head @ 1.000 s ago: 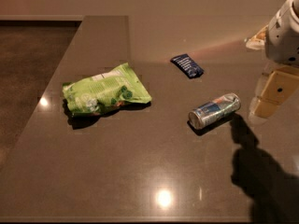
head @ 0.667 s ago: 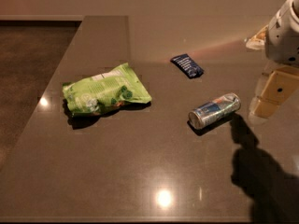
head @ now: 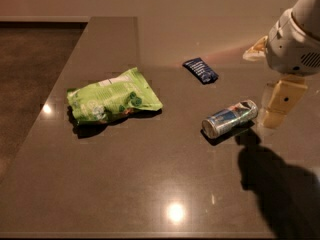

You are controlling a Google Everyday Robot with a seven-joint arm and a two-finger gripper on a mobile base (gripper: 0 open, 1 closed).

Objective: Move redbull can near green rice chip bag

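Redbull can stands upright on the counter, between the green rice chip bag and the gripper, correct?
No: the camera view shows the redbull can lying on its side on the counter, between the green rice chip bag and the gripper close beside it.

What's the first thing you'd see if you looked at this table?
The bright green rice chip bag jumps out first, lying on the left of the dark table. The shiny redbull can lies on its side to the right, with the gripper just beside it near the right edge. A small dark blue packet sits farther back.
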